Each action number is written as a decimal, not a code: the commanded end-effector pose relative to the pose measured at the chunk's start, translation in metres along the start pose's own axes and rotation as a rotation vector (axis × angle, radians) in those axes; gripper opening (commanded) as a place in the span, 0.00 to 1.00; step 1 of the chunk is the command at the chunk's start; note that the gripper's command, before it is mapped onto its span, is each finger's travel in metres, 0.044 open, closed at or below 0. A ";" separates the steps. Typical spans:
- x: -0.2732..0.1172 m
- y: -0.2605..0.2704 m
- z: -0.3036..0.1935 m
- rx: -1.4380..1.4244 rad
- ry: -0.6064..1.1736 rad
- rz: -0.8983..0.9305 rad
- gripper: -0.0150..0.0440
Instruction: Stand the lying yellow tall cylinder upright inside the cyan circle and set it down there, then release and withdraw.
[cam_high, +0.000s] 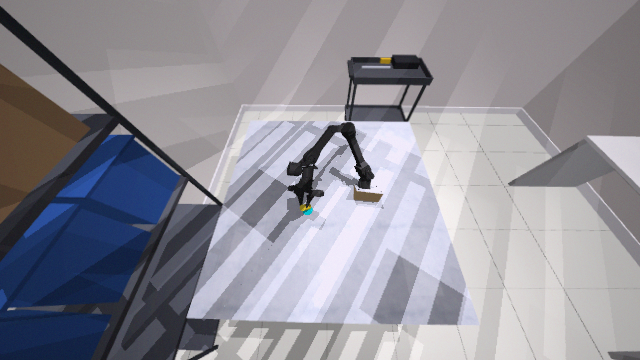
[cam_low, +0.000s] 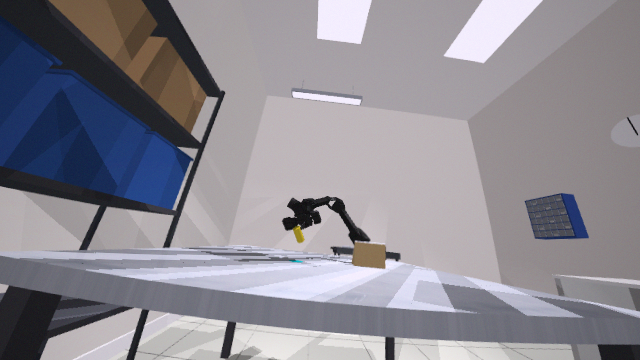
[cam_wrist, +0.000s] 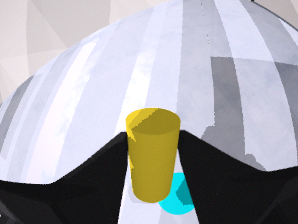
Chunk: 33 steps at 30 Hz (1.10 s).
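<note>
The yellow tall cylinder (cam_high: 304, 207) (cam_low: 298, 234) (cam_wrist: 153, 160) is held in the air above the table, slightly tilted from upright in the exterior view. My gripper (cam_low: 296, 227) (cam_wrist: 152, 137) is shut on it, one finger on each side in the wrist view. The cyan circle (cam_high: 308, 212) (cam_low: 297, 261) (cam_wrist: 172, 202) lies flat on the table below the cylinder. In the wrist view it is partly hidden by the cylinder and the right finger.
A tan block (cam_high: 368, 195) (cam_low: 369, 255) stands on the table (cam_high: 330, 300) (cam_low: 320, 307) near the arm's base, to the right of the cyan circle. A shelf with blue bins (cam_high: 90, 225) (cam_low: 100, 145) stands at the left, and a dark cart (cam_high: 390, 80) stands beyond the table's far edge.
</note>
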<state>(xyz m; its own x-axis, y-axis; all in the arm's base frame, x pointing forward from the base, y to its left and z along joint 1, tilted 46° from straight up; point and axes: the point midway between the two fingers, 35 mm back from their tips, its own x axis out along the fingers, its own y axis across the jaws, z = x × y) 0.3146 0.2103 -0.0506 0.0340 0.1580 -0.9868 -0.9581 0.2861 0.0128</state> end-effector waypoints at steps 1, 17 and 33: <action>0.000 0.000 -0.002 -0.010 -0.030 0.002 0.43; -0.006 -0.001 -0.004 -0.045 -0.146 -0.009 0.43; -0.013 0.000 -0.006 -0.087 -0.260 -0.031 0.43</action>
<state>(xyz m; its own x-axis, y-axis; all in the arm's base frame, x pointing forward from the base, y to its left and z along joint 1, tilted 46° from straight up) 0.3143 0.2042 -0.0393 0.1187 0.3713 -0.9209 -0.9741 0.2232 -0.0356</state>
